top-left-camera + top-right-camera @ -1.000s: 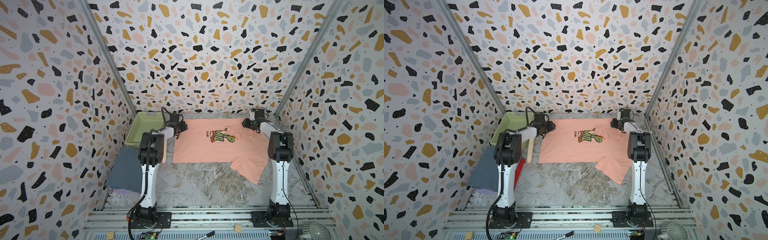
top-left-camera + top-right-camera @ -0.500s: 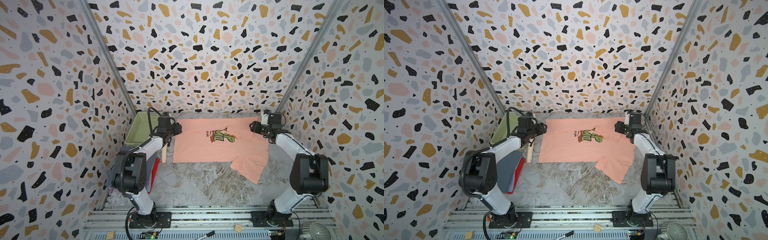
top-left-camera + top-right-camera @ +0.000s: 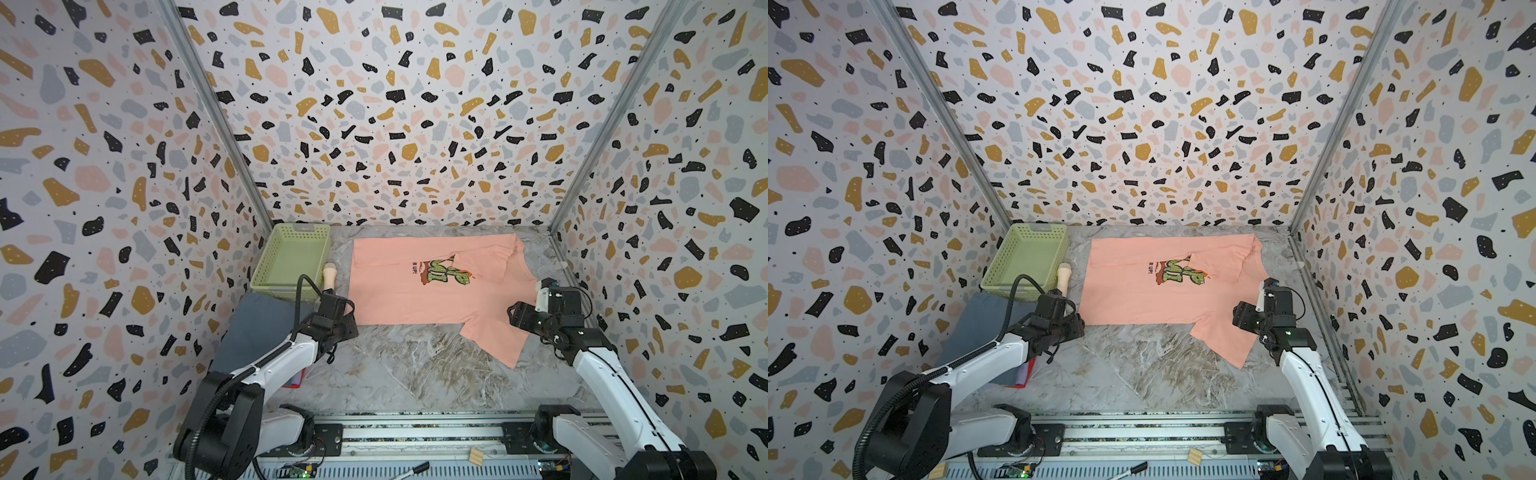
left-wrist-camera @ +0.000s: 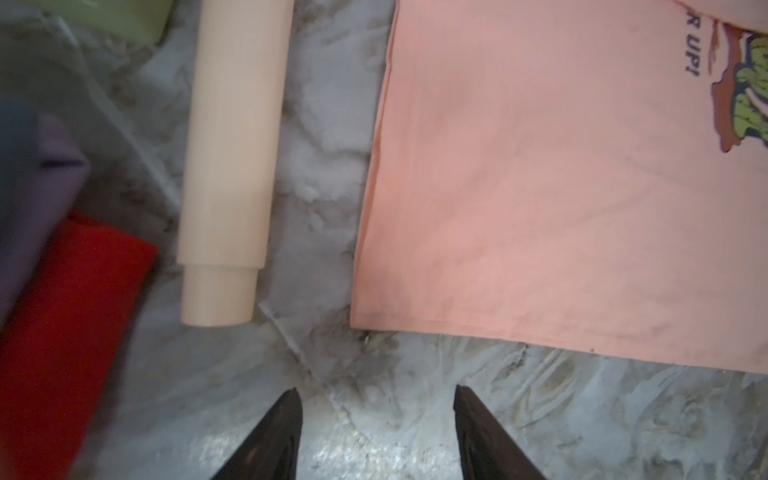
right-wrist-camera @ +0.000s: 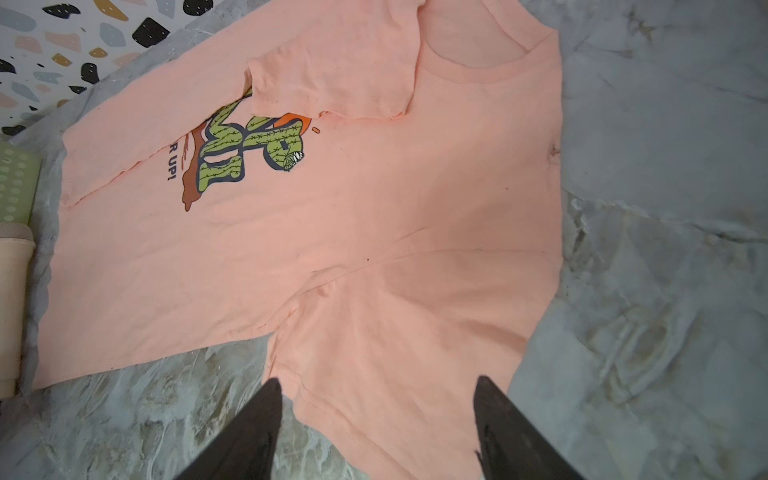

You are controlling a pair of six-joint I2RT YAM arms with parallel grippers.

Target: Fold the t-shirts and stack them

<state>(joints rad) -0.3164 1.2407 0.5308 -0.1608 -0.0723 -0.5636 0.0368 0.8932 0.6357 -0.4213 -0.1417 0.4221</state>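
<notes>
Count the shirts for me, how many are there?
4: a salmon-peach shirt spread mid-table, and a grey shirt, lavender shirt and red shirt stacked left of it, near the green basket. More may hide beneath.

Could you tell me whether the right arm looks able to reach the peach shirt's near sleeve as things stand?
Probably yes: the right gripper hangs open right at the sleeve, which lies flat and uncovered, and nothing stands between them.
</notes>
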